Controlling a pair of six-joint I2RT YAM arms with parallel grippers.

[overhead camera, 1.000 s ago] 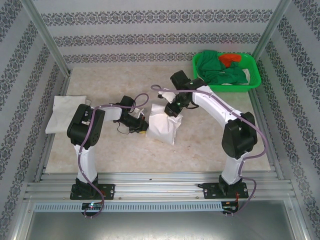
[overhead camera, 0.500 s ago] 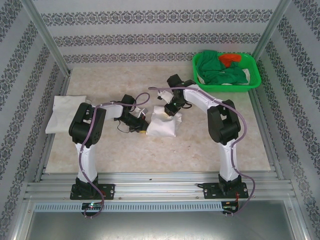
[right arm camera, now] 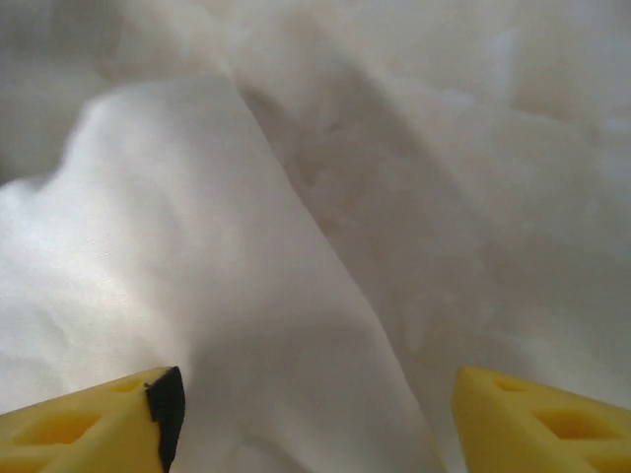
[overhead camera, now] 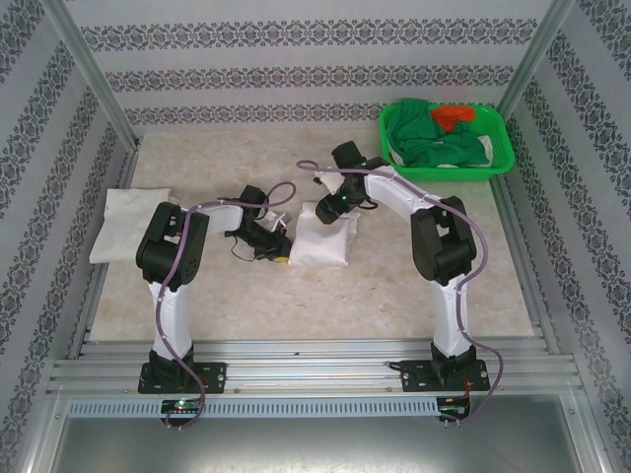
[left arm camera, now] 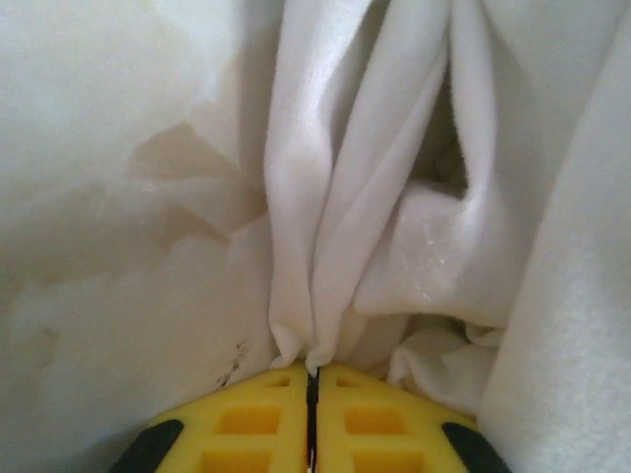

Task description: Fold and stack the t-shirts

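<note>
A white t-shirt (overhead camera: 321,246) lies bunched in a small fold at the middle of the table. My left gripper (overhead camera: 282,256) is at its left edge. In the left wrist view the left gripper (left arm camera: 312,372) is shut, its yellow fingers (left arm camera: 246,419) pinching a pleat of the white t-shirt (left arm camera: 325,197). My right gripper (overhead camera: 331,208) hovers over the shirt's far edge. The right wrist view shows the right gripper (right arm camera: 315,404) open, fingertips (right arm camera: 108,419) wide apart above the white t-shirt (right arm camera: 197,246), holding nothing. A second t-shirt (overhead camera: 122,225) lies folded at the table's left edge.
A green plastic basket (overhead camera: 503,148) stands at the back right corner, holding green cloth (overhead camera: 444,143) and something orange (overhead camera: 452,116). Metal frame posts and patterned walls close in the table on three sides.
The right gripper has opened and let go of the shirt's raised edge, which now rests folded over on the table. The right arm drew in toward the back. The left gripper keeps its pinch.
</note>
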